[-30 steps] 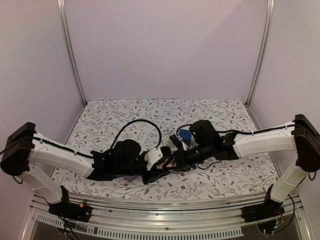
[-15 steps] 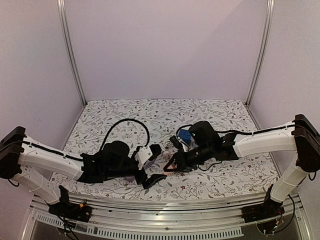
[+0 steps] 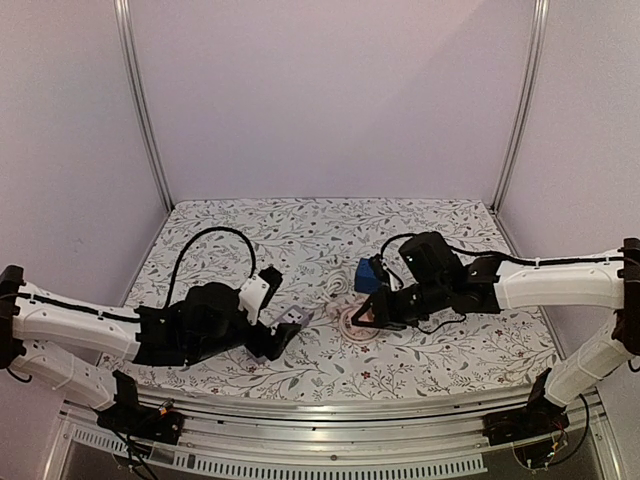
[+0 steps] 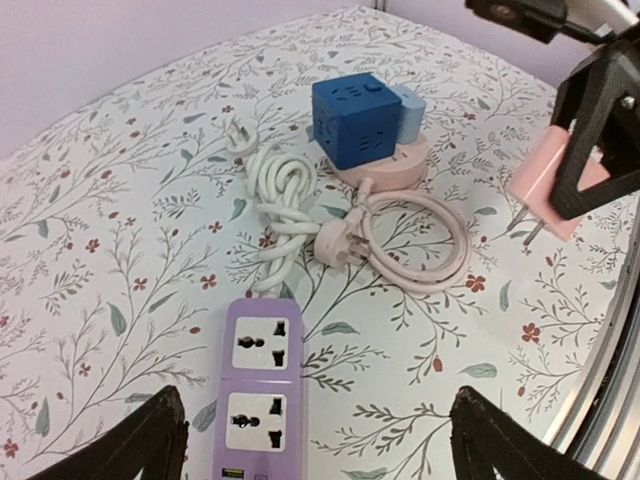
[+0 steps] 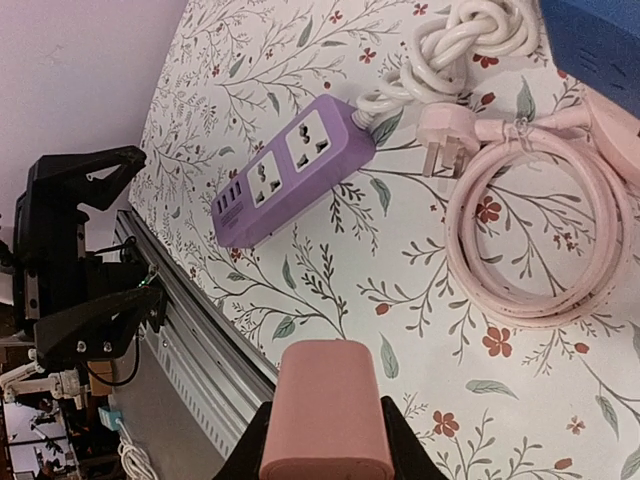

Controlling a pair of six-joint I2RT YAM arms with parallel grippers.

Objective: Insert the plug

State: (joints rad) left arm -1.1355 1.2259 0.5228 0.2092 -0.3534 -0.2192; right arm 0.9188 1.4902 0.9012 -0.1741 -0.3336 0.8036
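The pink block-shaped plug [image 5: 325, 405] is clamped between the two fingers of the right gripper [image 5: 325, 440], with its prongs pointing down toward the floral-print tablecloth [image 4: 120, 190]. It is near the table's front edge. The purple plastic power strip [image 4: 258, 375] lies flat on the cloth, well apart from the plug, sockets facing up. The left gripper [image 4: 318, 400] hangs over the strip with its jaws spread wide and empty. Beyond lie a knotted white cord [image 4: 278, 195], a coiled pink cable [image 4: 420, 250] and a blue cube socket [image 4: 352, 118].

A fixed camera looks down from behind; both close wrist cameras share the purple power strip [image 4: 258, 385].
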